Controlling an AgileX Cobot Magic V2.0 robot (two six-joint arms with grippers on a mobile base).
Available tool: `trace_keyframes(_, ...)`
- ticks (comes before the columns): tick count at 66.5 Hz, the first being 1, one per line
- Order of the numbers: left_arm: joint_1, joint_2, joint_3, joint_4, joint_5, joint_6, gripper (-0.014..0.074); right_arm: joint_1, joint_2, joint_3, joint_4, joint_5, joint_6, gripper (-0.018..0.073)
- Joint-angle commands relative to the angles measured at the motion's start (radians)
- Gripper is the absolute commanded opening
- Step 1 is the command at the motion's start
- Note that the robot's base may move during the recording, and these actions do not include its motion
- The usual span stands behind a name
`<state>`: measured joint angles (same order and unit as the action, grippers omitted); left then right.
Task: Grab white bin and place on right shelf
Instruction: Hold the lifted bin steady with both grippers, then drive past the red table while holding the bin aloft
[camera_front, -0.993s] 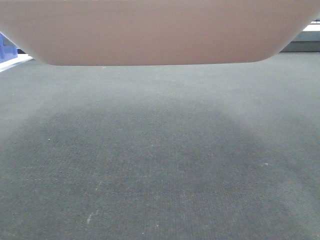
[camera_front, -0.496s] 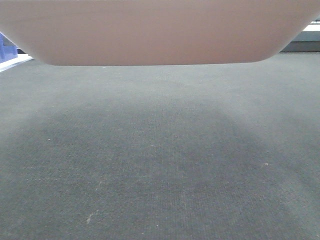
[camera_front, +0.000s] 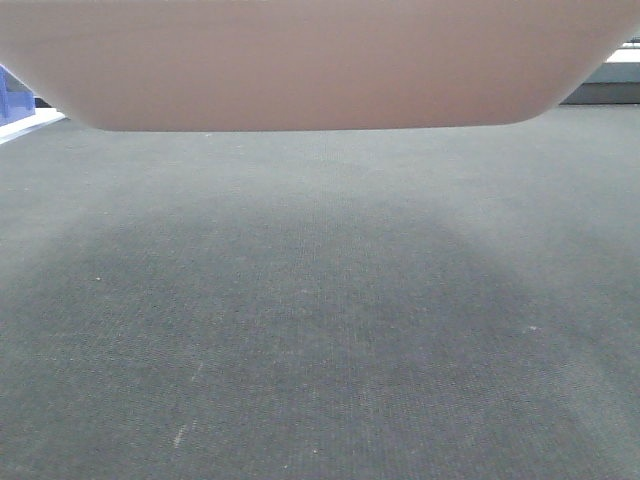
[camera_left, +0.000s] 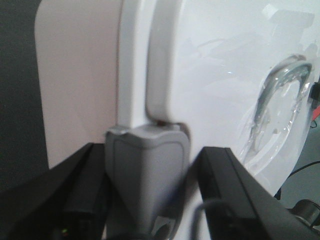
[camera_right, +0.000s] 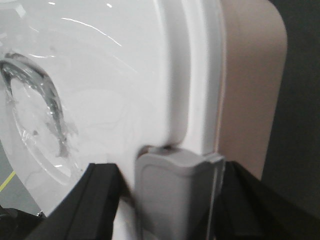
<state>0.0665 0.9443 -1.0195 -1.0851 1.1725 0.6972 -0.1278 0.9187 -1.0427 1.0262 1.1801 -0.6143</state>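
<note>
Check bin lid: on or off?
On. White lid covers the bin in both wrist views; grey clip laps its edge.

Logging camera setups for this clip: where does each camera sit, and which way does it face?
Exterior front-facing: low, looking forward over grey carpet; the white bin fills the top, a blue bin sits at the left edge; no robot parts show.
Left wrist-mounted: on the left arm, looking along the left gripper, whose fingers flank the bin's grey latch.
Right wrist-mounted: mirror view, right gripper flanking the opposite latch.
Shared: all three show the white bin; both wrist views show its glossy lid.
</note>
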Motion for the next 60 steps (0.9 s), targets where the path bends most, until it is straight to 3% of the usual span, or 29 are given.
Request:
trace_keyframes(1,-0.017,-0.016,-0.033,-0.191,0.052,0.011,0.0211,0.013,-0.016,-0.035,0.179,0.112,-0.008,0.0429)
trace_keyframes(60,-0.017,-0.014,-0.033,-0.191,0.052,0.011,0.0211,0.013,-0.016,-0.035,0.179,0.108,-0.008,0.0429)
